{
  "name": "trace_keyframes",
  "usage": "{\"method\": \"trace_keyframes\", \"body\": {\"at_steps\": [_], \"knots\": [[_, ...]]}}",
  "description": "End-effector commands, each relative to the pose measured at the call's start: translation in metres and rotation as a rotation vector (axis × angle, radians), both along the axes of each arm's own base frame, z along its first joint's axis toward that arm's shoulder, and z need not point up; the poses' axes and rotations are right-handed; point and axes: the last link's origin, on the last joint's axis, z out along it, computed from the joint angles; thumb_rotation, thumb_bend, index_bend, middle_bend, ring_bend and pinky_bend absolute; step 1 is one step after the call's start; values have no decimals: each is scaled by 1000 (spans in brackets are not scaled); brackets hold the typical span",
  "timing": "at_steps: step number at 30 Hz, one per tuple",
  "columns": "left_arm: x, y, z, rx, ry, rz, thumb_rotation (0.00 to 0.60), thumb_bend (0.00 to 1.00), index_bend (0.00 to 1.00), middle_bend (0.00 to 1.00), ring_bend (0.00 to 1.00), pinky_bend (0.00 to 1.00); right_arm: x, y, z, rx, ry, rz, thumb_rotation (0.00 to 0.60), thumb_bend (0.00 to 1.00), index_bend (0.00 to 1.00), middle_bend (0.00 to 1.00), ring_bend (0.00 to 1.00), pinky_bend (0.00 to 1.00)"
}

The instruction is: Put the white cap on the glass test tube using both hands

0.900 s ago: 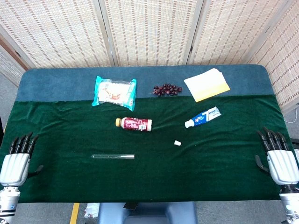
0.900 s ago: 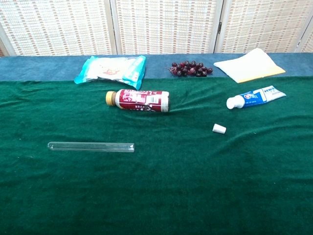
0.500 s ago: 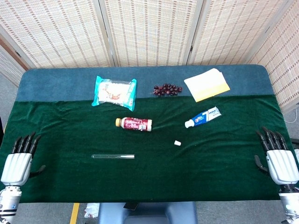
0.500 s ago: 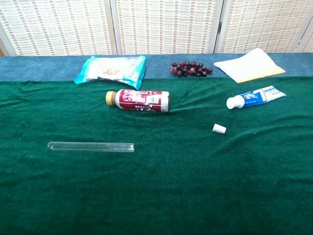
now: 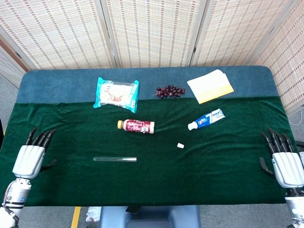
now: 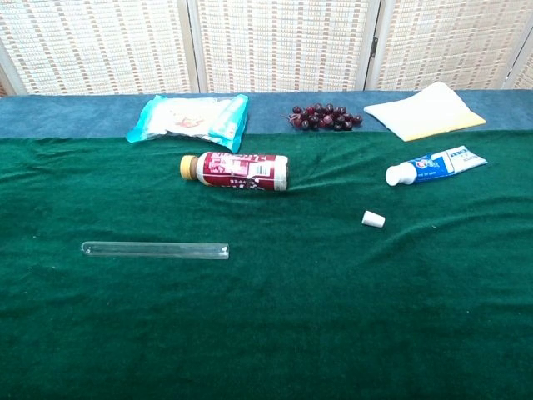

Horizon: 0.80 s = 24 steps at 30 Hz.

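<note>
Both of my robot hands sit at the near corners of the surface (image 5: pixel 71 128), fingers straight and apart, holding nothing: the left robot hand (image 5: pixel 31 158) at the left edge, the right robot hand (image 5: pixel 285 164) at the right edge. Only the head view shows them.

Outward from the left one, the glass test tube (image 5: pixel 115 159) lies flat on the green cloth, its long axis running left to right, closed round end toward my left robot hand and open mouth pointing right. It is nearer to that hand than to the other.

Beyond the mouth, up and to the right and well apart from the tube, lies the white cap (image 5: pixel 180 145). It lies between the tube and my right robot hand, so I judge the right takes the cap and the left takes the tube.
</note>
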Motion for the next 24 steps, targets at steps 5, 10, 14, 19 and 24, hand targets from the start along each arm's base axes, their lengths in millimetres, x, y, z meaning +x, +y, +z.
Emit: {"method": "trace_keyframes", "body": {"at_steps": [5,10,14,19,24], "knots": [[25,26,-22,-90,43,-89,600,214,258,620,598,570,-1,-1,1,2,0,0,600,511,0,0,0,0],[40,36,-46,-189,54,-127,600,236,362,870,821,767,-2,-2,1,4,-1,-2,600,511,0,0,0,0],[50,43,-67,-256,53,-145,600,251,379,951,891,777,-2,-3,1,7,-3,-3,600,511,0,0,0,0],[60,47,-91,-315,72,-158,600,251,388,998,945,819,-4,-3,1,7,-6,-7,600,512,0,0,0,0],[66,47,-110,-360,80,-160,600,250,409,1000,980,858,-7,-2,0,10,-10,-17,600,511,0,0,0,0]]}}
